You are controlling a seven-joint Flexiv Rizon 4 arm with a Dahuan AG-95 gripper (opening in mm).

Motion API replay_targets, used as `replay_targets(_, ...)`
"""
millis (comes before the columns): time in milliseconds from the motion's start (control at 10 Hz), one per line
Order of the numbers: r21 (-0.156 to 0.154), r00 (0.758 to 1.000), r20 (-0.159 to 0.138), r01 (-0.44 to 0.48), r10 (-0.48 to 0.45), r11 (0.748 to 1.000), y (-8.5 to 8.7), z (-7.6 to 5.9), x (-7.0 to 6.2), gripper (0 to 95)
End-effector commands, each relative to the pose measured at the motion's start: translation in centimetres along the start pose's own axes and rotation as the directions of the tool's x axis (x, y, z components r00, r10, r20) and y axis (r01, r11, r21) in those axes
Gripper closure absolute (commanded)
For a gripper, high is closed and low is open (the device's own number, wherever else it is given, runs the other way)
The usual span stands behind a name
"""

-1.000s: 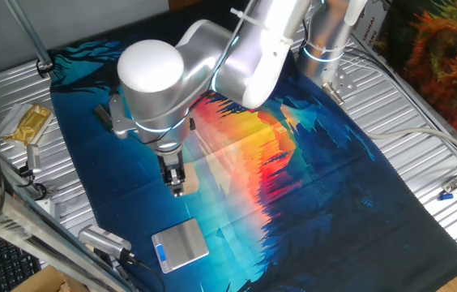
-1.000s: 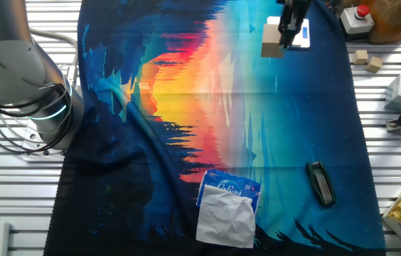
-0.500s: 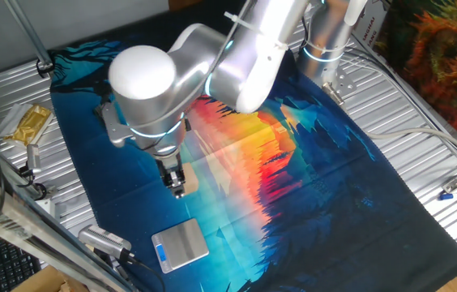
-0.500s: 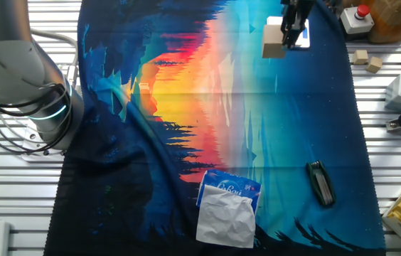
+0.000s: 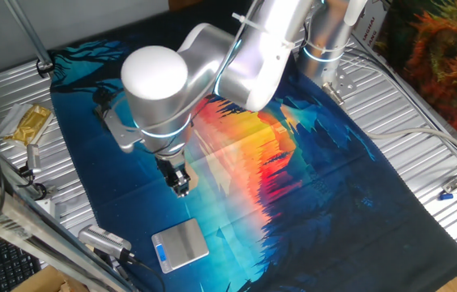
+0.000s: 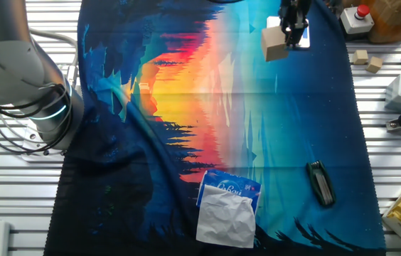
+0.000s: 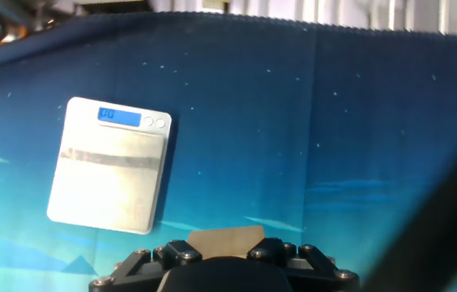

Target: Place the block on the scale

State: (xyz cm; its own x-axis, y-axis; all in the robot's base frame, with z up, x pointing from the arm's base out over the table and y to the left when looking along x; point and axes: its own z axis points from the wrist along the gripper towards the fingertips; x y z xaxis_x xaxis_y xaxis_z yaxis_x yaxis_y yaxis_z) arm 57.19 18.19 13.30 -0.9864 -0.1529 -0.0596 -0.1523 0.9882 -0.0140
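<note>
My gripper (image 5: 181,188) is shut on the block, a small tan wooden cube (image 6: 274,44), and holds it above the blue patterned cloth. In the hand view the block (image 7: 227,240) shows between the fingers at the bottom edge. The scale, a flat silver square with a blue display strip (image 5: 180,244), lies on the cloth near the front edge, below and just right of the gripper. In the hand view the scale (image 7: 108,165) lies to the left of the block. In the other fixed view the gripper (image 6: 291,28) hides most of the scale.
A blue-and-white tissue packet (image 6: 227,207) and a small dark bar (image 6: 320,183) lie on the cloth far from the scale. Two more tan cubes (image 6: 366,60) and a red button box (image 6: 357,19) sit on the metal table beside the cloth. A gold packet (image 5: 27,123) lies off the cloth.
The gripper has turned slightly in place, turning the block with it; the block stays gripped.
</note>
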Motion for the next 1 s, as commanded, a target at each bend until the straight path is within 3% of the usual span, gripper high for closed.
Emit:
replay_targets(100,-0.015,0.999,0.01,0.035,-0.034,0.999,0.0,0.0,-0.1,95.0)
replay_targets(500,-0.016,0.998,-0.005,-0.066,0.066,0.998,0.2,0.0,-0.1,95.0)
replay_targets(800,-0.042,0.962,-0.022,-0.274,0.274,0.961,1.8,-0.5,-0.5,95.0)
replay_targets(1000,-0.034,0.959,-0.022,-0.283,0.282,0.958,2.2,-0.7,-0.6,95.0)
